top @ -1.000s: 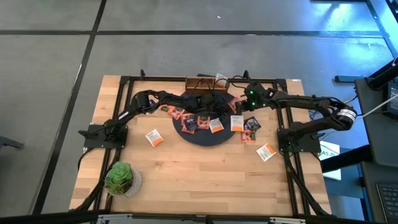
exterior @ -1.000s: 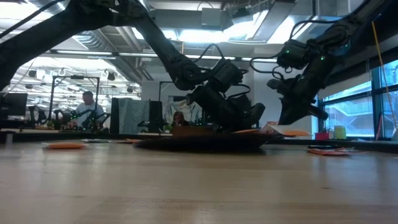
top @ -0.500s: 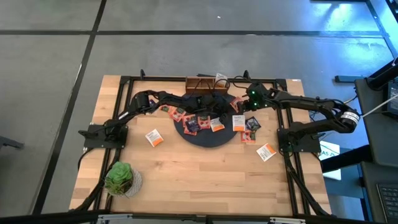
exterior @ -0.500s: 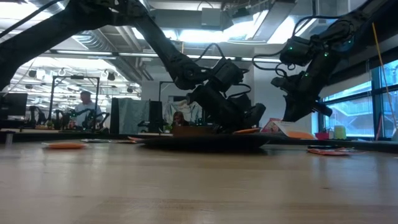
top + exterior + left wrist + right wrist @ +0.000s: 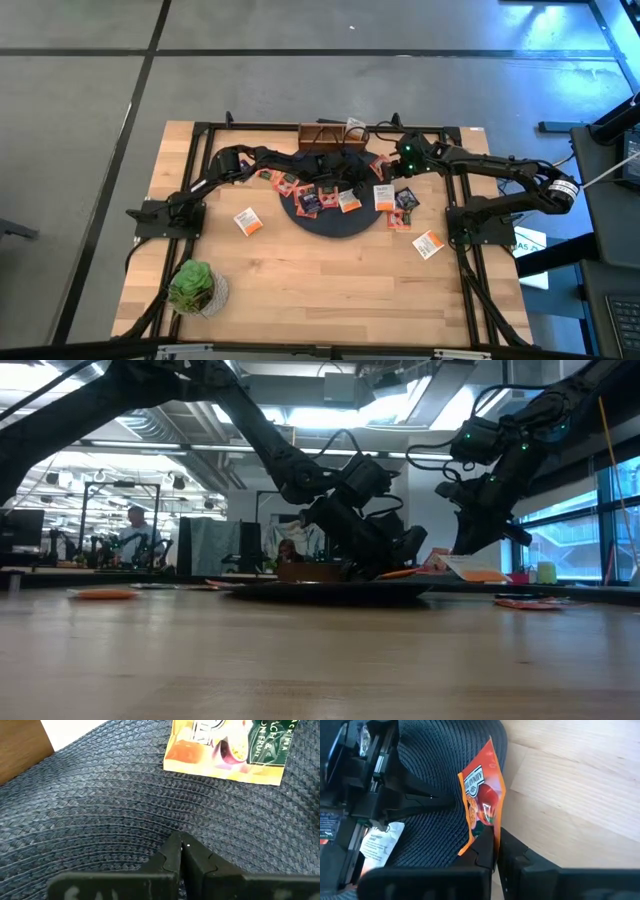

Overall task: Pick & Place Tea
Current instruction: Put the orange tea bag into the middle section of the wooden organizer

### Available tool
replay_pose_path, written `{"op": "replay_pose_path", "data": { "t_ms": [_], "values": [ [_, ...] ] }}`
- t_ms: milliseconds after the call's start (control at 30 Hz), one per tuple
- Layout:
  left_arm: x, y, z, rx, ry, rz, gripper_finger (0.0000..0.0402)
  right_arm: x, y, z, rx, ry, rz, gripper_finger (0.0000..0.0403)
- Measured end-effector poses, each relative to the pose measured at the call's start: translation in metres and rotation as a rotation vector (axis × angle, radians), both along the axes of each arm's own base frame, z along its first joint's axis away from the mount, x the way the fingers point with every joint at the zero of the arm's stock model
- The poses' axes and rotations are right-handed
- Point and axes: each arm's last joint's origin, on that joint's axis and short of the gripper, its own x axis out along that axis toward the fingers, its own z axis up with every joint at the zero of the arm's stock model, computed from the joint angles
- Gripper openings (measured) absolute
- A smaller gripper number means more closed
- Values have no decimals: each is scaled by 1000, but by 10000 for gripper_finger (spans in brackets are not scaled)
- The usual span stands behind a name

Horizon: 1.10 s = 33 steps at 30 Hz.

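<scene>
A round black woven mat (image 5: 330,212) lies on the wooden table (image 5: 330,290), toward its far edge and about midway between the side edges. Just behind the mat, at the far edge, sits a brown wooden box (image 5: 322,133). A green leafy plant (image 5: 192,286) rests on a pale round coaster near the table's near left corner. Beyond the table, a person (image 5: 131,536) shows in the room.

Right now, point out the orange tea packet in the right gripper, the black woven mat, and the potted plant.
orange tea packet (image 5: 482,800), right wrist view, middle of its printed face.
black woven mat (image 5: 90,815), left wrist view, bare weave.
potted plant (image 5: 191,283), high view, centre of the leaves.
</scene>
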Motion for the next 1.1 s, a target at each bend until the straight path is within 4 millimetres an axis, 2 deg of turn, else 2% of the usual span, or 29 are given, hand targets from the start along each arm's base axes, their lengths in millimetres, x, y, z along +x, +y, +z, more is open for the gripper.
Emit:
{"op": "replay_pose_path", "data": {
  "t_ms": [233, 433, 800, 900, 1000, 1100],
  "values": [
    [0, 0, 0, -1, 2, 0, 2, -1, 0, 0, -10, 7, -9, 36],
    [0, 0, 0, -1, 1, 0, 3, -1, 0, 0, -5, 10, -5, 7],
    [0, 1, 3, 1, -22, -24, 2, -2, 2, 1, -11, 18, 18, 4],
    [2, 1, 7, 5, -57, -67, 4, -2, 1, 13, -44, 4, 43, 3],
    [1, -1, 17, 9, -66, -114, 5, -2, 1, 34, -77, 19, 82, 2],
    [-4, 1, 41, -3, -78, -172, 3, -5, 4, 58, -110, 81, 126, 2]
  ]
}}
